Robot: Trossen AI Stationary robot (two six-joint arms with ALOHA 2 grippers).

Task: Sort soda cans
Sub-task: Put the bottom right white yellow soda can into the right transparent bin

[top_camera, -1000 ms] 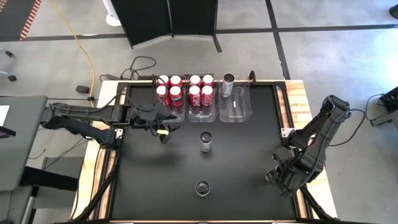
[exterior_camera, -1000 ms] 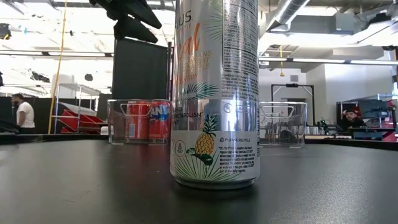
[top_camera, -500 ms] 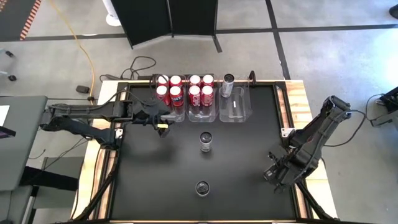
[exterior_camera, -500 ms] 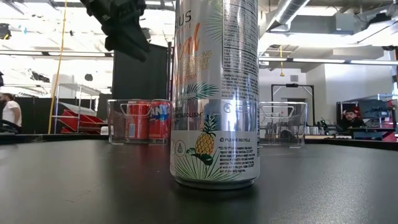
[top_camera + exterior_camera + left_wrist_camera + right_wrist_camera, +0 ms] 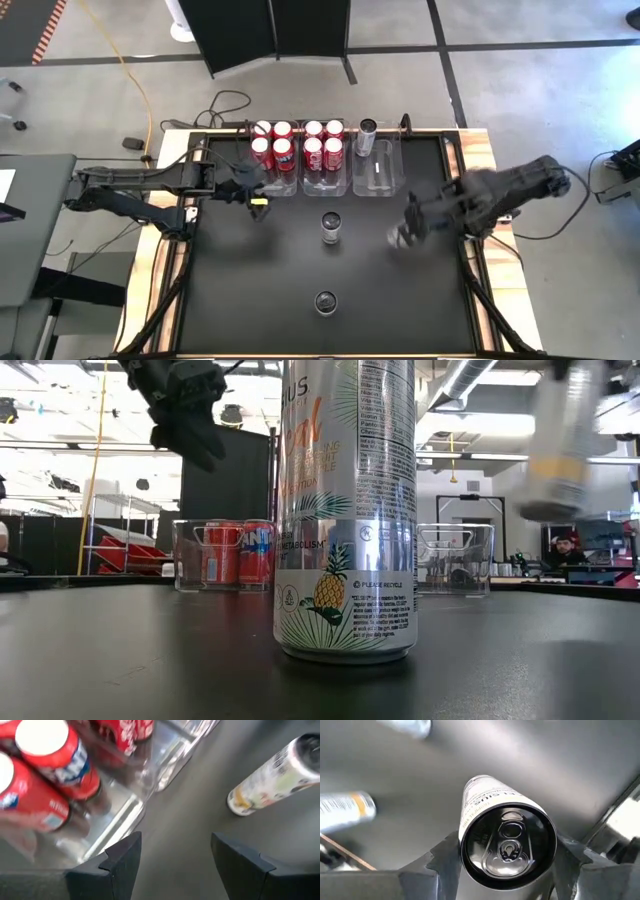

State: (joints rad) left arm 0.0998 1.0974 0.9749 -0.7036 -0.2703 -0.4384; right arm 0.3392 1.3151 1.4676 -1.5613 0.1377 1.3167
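Right hand point(image 5: 507, 865) clamped round silver can point(image 5: 506, 837) near its top: light, thin-walled, slick. Left hand point(image 5: 172, 862) open, empty.

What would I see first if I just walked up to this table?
A silver can with a pineapple on it fills the low view, standing near the table's front edge. The right gripper carries another silver can above the table's right side. Eight red cans sit in bins at the back.
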